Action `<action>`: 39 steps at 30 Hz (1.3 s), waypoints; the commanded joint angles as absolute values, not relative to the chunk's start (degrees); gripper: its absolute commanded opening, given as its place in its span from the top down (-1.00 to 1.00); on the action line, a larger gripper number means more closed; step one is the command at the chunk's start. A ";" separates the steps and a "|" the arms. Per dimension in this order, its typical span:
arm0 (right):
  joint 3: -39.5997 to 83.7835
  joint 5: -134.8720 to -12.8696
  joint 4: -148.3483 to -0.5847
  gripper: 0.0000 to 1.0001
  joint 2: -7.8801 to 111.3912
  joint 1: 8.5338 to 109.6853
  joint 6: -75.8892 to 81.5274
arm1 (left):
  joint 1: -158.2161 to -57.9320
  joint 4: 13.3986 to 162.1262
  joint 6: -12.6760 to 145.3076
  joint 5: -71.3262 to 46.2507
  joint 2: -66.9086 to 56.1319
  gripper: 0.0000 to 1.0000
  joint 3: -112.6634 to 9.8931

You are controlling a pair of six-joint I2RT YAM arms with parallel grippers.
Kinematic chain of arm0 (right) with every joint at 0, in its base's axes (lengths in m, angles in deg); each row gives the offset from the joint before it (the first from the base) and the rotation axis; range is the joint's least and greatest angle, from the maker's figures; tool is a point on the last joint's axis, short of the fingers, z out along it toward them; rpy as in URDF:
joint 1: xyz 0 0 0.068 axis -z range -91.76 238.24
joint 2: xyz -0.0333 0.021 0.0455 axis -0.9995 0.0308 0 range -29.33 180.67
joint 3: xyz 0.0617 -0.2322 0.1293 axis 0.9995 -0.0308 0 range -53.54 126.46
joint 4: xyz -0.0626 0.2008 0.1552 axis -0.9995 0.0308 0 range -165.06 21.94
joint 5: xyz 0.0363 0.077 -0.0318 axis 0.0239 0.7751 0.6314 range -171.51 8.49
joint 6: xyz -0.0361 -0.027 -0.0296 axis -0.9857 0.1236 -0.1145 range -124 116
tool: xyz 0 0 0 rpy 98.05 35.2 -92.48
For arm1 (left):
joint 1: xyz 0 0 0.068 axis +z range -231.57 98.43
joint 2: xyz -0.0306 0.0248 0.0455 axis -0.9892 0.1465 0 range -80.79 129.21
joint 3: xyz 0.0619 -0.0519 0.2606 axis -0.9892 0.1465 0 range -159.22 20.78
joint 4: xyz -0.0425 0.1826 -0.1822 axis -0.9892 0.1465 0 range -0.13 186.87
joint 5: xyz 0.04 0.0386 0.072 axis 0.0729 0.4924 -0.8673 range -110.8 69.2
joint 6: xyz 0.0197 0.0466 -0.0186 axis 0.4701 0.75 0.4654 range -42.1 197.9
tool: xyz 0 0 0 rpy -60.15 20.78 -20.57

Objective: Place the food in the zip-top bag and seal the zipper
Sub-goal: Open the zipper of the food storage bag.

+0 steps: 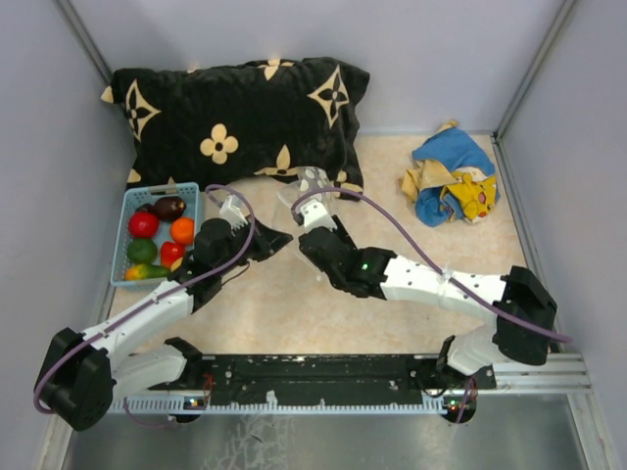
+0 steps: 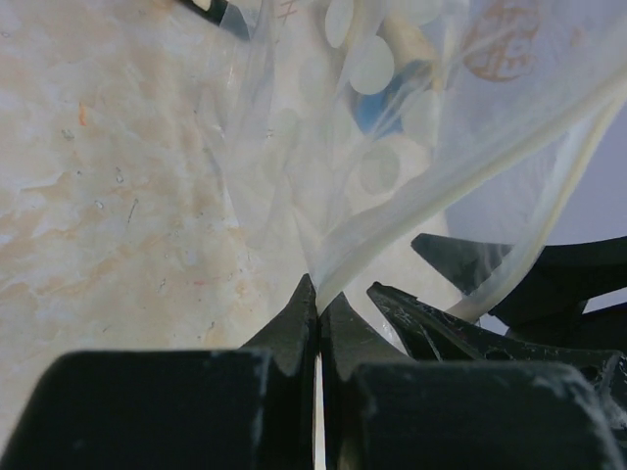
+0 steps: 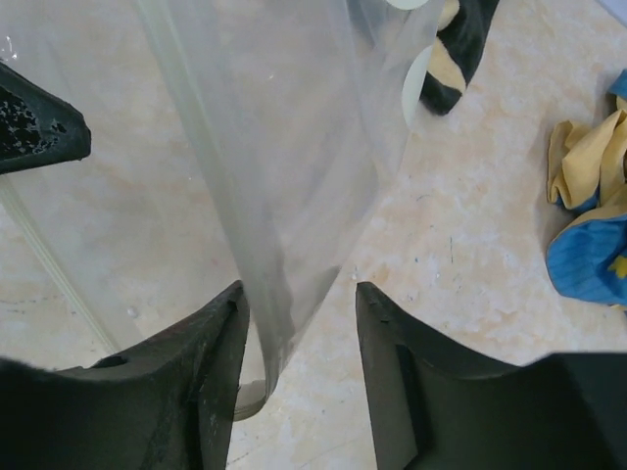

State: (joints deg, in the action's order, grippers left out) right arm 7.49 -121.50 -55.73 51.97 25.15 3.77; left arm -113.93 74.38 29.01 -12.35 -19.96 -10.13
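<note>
I reckon I'm opening the bag: my left gripper (image 2: 318,302) is clamped on the zip-top bag (image 2: 392,147) just in front of the black pillow (image 1: 235,117), while my right gripper (image 3: 299,304) stands spread around its film. Next I'd close the right and part the mouth. The food (image 1: 157,240) sits by the pillow's left corner.

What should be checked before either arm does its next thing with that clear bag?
1. Left gripper pinching the zip-top bag: ok, shut on its edge.
2. Right gripper holding the bag: not ok, fingers open with film hanging between them.
3. Bag mouth spread open: cannot tell.
4. Food inside the bag: not ok, it lies in the blue basket.
5. Cloth apart from both arms: ok.
</note>
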 commanded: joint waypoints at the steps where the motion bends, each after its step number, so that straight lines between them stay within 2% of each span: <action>1: 6.76 -124.64 -59.59 0.21 47.76 25.48 4.70 | -113.59 72.08 28.07 -11.46 -20.15 1.00 -9.62; 4: 7.26 -126.12 -59.05 0.64 46.54 25.48 3.78 | -113.57 74.04 29.44 -12.37 -20.08 1.00 -9.99; 8: 9.72 -128.74 -56.17 1.00 44.80 25.47 3.03 | -113.57 78.59 33.16 -13.11 -19.42 1.00 -11.70; 17: 19.55 -127.08 -45.12 1.00 48.01 25.48 6.27 | -113.61 83.90 39.51 -9.67 -14.24 0.98 -17.68; 23: 20.46 -127.10 -41.99 1.00 53.61 26.59 11.69 | -113.62 82.99 39.74 -8.31 -13.36 0.48 -18.17; 25: 21.24 -125.43 -41.07 1.00 55.26 27.72 13.88 | -113.57 82.87 39.74 -9.28 -14.35 0.27 -17.76; 28: 22.89 -123.55 -39.67 1.00 57.87 29.26 16.14 | -113.57 84.11 40.24 -10.93 -16.35 0.09 -17.71; 32: 25.25 -120.69 -39.45 1.00 60.98 30.88 17.18 | -113.57 86.98 41.72 -14.93 -19.00 -0.30 -17.76; 39: 29.33 -116.89 -40.70 1.00 66.47 32.07 18.60 | -113.38 97.89 44.10 -23.55 -24.54 -0.66 -19.53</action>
